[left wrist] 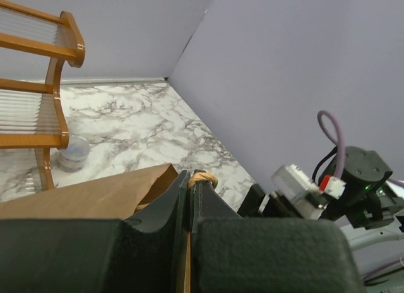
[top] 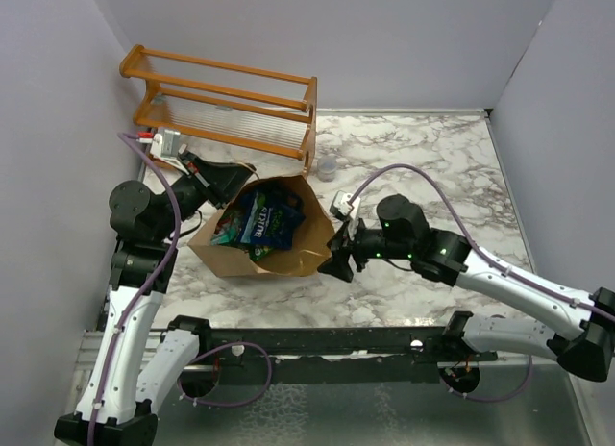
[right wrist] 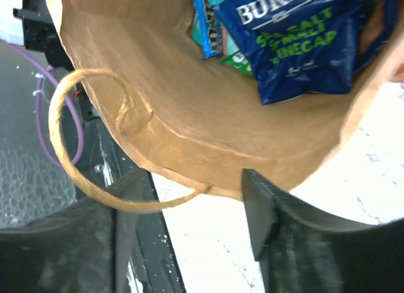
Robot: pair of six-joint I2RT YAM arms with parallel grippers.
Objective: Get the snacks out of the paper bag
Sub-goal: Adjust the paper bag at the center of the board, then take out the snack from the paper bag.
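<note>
Bag (top: 240,259): on worktop (top: 432,158), mouth open, snacks (top: 269,220) all inside. L jaws pinching far handle. R jaws spread at near rim, by handle (right wrist: 129,113). Risks: R snags handle loop; opposed pull tears paper or drags bag.

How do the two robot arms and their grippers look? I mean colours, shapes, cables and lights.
Both the left arm and the right arm have white shell links between round black joints. A thin purple cable runs along each. Small green lights glow on the right arm's black joints. The left gripper and right gripper are matte black, with broad, wedge-shaped fingers.
</note>
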